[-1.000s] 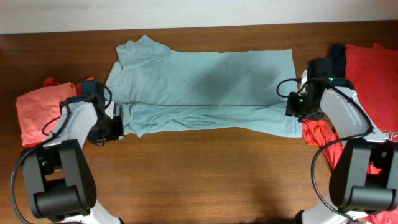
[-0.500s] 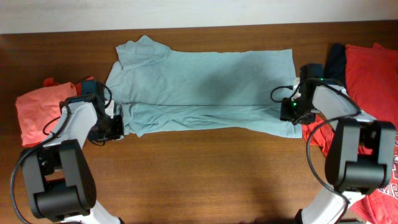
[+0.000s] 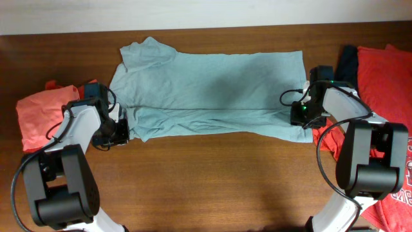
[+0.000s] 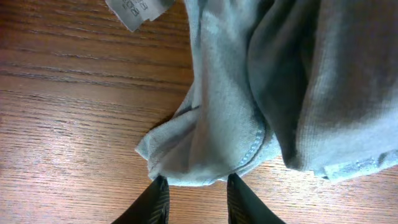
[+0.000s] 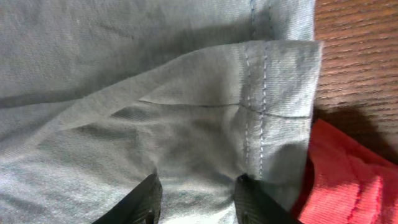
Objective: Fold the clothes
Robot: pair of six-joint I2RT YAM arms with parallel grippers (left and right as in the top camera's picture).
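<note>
The pale grey-blue cotton short-sleeved T-shirt [image 3: 212, 90] lies spread sideways across the far half of the dark wooden table [image 3: 212, 187]. Its sleeve is at the far left and its near long edge is folded up over itself into a straight band.

The left gripper [image 3: 122, 132] sits at the near left corner of that band. In the left wrist view its 2 fingers [image 4: 155, 202] stand apart with bare wood between them. The bunched corner of the shirt [image 4: 205, 149] ends just beyond the tips and is not clamped. A small white label [image 4: 138, 11] shows at the cloth's far edge.

The right gripper [image 3: 297, 115] rests on the shirt's right end, near the hem. In the right wrist view its 2 fingers [image 5: 142, 202] are parted with flat cloth filling the gap. I cannot tell whether a layer is caught. The double-stitched hem [image 5: 256, 93] runs beside the right finger, and its edge touches a red cloth [image 5: 345, 177].

A crumpled coral T-shirt [image 3: 38, 113] lies just left of the left arm. A red T-shirt [image 3: 386, 77] and a navy one [image 3: 347, 59] crowd the right edge by the right arm. Open room lies along the near strip of table between the 2 arms.
</note>
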